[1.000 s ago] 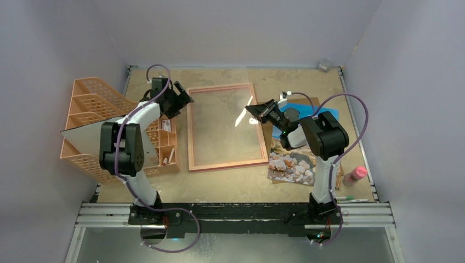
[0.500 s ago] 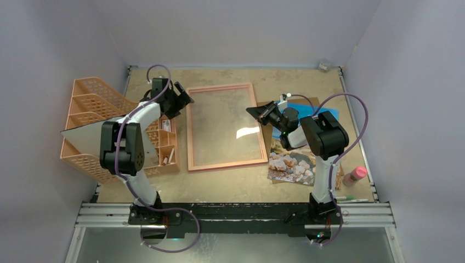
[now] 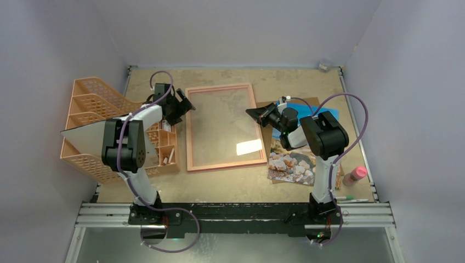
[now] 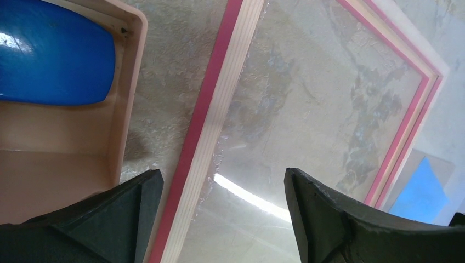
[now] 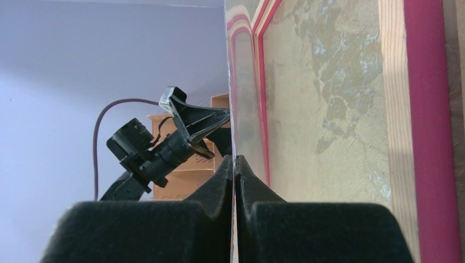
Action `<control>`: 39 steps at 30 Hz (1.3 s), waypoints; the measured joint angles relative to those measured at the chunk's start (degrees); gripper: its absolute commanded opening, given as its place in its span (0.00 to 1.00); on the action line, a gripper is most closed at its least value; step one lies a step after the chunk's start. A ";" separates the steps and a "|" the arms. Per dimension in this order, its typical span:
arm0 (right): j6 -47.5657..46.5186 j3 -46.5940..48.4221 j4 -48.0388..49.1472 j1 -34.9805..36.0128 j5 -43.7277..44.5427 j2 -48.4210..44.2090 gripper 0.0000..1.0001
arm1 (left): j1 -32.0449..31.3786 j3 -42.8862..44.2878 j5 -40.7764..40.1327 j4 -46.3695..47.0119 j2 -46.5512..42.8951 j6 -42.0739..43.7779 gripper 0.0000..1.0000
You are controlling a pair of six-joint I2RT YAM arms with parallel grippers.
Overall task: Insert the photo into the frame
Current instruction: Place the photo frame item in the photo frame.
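Frame: the frame (image 3: 227, 164) lies flat at the middle of the surface (image 3: 236, 183), and the bare top shows through its opening. The left wrist view shows a pink-red strip and a pale stepped rail (image 4: 211, 109).
Photo: the photo (image 3: 293, 164) lies outside the frame, just to its right. It is picture side up, rocks nearer the arm bases and blue farther away, and the right arm partly covers it. A brown board (image 3: 268, 104) shows past its far edge.
Clear pane: a thin clear pane (image 3: 248, 147) reaches over the frame opening from the frame's right side, with a bright glint near its near right corner. How far it tilts cannot be told.
Right hand: the right hand (image 5: 234, 164) is at the frame's right rail and pinches the edge of the clear pane (image 5: 241, 82) between closed fingers.
Left hand: the left hand (image 4: 222, 219) hovers over the frame's far left corner (image 3: 183, 104). Its fingers are spread wide to either side of the left rail and hold nothing.
Organiser: an orange mesh organiser (image 3: 93, 98) stands at the left edge. A compartment tray (image 3: 162, 145) sits between it and the frame.
Other items: a pink bottle (image 3: 355, 175) and a pen (image 3: 351, 200) lie at the near right.
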 measured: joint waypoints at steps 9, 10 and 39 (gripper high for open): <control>6.12 -0.28 3.02 0.02 -1.16 0.00 0.00 | 0.00 0.00 2.45 0.85 1.22 0.35 0.85; 6.54 -0.28 3.41 0.02 -1.25 0.00 0.00 | 0.00 0.00 2.64 0.98 1.31 0.35 0.85; -14.64 3.50 -20.04 0.50 -2.08 -1.70 0.53 | 0.07 -0.37 5.09 3.67 1.53 0.24 0.89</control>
